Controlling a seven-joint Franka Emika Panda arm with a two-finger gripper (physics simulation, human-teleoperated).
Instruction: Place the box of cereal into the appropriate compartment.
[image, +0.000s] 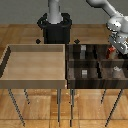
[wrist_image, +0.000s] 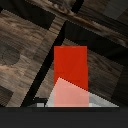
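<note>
— Tool (image: 114, 48) of the arm was clenched on the box of cereal (image: 113, 49), yes? Where was it?

— Yes, it grasped the box, which hung over the dark divided tray (image: 95, 85), near its far edge at the exterior view's right. In the wrist view the red box (wrist_image: 70, 62) was over the dividers, not yet resting inside.

— So which step was in hand?

— I judge carrying, nearly placing. The pale tray (image: 35, 81) beside was not concerned.

— And the next move?

— It called for centring the box over one compartment, clear of the walls, lowering, then releasing.
</note>
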